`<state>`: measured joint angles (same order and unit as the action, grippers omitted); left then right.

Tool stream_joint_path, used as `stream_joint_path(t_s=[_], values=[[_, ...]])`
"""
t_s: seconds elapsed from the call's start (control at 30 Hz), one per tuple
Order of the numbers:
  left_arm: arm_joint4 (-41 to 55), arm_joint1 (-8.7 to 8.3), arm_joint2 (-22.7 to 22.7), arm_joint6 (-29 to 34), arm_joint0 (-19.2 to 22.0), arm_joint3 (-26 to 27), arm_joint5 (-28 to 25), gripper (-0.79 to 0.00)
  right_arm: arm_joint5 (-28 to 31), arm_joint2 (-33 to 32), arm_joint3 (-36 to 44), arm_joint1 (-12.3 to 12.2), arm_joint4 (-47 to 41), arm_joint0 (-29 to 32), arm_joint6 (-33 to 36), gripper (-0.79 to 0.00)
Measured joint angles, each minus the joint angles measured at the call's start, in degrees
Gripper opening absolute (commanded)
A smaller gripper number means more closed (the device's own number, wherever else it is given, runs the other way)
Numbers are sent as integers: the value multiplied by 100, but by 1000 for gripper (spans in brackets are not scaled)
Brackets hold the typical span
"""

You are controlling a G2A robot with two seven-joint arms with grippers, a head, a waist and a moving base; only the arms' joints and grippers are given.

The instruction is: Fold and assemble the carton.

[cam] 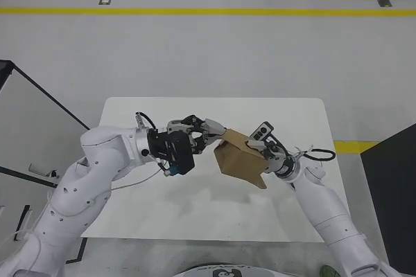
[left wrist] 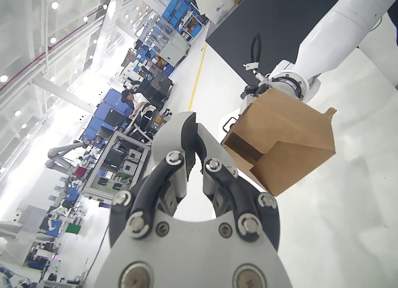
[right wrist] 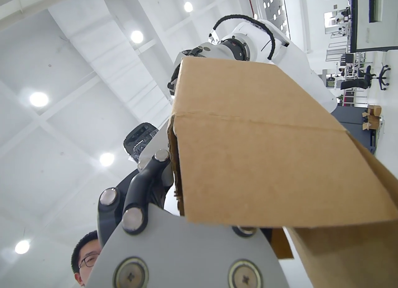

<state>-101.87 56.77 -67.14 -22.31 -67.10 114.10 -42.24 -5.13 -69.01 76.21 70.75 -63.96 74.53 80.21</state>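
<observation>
You had the carton (cam: 239, 163) held up over the middle of the tabletop (cam: 194, 215). The right gripper (cam: 262, 154) pinched a wall at the end nearest its own arm, and the left gripper (left wrist: 194, 143), fingers pressed together on nothing, sat just beside the open end. It looked like light, thin board, stiff across the panels but quick to crease at the loose flaps, so a hold near a folded edge seemed safer than mid-panel. What stood in the way was mainly the other arm, since both grippers crowded one small box.
</observation>
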Motion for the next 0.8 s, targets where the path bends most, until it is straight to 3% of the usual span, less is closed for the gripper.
stream_joint_path(t_s=[0.8], values=[[64,-32,226,-262,-45,-80,-366,-785,611,-65,4,29,-78,-139,412,-785]])
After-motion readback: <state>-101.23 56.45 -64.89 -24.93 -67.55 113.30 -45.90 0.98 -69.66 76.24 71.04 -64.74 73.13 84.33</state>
